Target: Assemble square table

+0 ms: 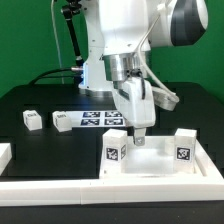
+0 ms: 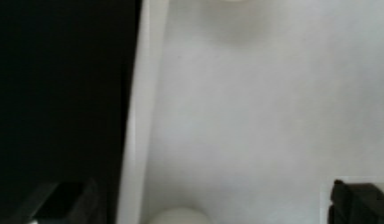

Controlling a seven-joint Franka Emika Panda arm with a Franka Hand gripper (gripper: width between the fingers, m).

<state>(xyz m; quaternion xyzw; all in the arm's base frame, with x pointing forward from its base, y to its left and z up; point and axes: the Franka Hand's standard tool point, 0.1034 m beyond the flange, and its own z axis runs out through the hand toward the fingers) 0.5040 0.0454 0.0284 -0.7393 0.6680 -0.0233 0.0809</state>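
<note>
Nearest, a white border rail (image 1: 60, 186) lines the tabletop's near edge. Just behind it lies the square slab (image 1: 160, 168), two standing legs (image 1: 115, 152) at its corners. The gripper (image 1: 139, 140) hovers over the slab, spread wide and empty. Leg-fitting seems underway; the next move calls for lowering at the slab and shifting slightly to the exterior view's right.

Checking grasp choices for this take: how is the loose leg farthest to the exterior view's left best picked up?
Probably from straight above, closing on two opposite side faces of the leg. It is a small block on the black table, with its top free and a gap to the neighbouring leg, so the sides look reachable.
</note>
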